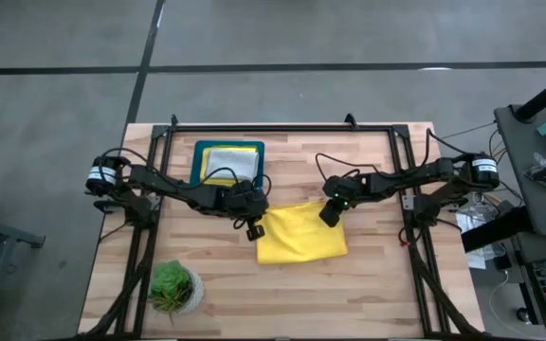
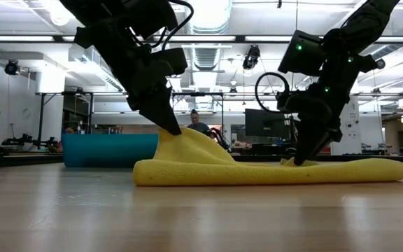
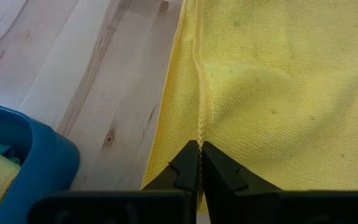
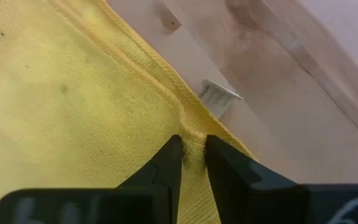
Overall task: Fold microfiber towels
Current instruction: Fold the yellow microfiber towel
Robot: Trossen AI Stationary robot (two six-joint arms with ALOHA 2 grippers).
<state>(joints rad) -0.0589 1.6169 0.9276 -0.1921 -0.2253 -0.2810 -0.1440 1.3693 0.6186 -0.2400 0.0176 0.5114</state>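
Yellow towel (image 1: 300,236) lying mid-table, already doubled to judge by the stacked hems, just in front of the teal tray (image 1: 198,162) holding more cloths; potted plant (image 1: 172,287) well off at the near left corner. Left gripper (image 3: 199,163) clamped shut on the towel's left edge, pulling a small peak up off the wood, as the low view shows. Right gripper (image 4: 193,155) down at the far right corner, fingers pinched around the hem with a fold of cloth between them, beside the white care label (image 4: 219,94). Probably the start of the next fold. Best done by checking that both layers sit inside each pinch, then lifting both corners together and level, keeping the edge between them taut but not stretched. Worth carrying the edge straight across and laying it flush on the opposite hem. Risk: a thin pinch slipping, or only the top layer rising and spoiling the fold.
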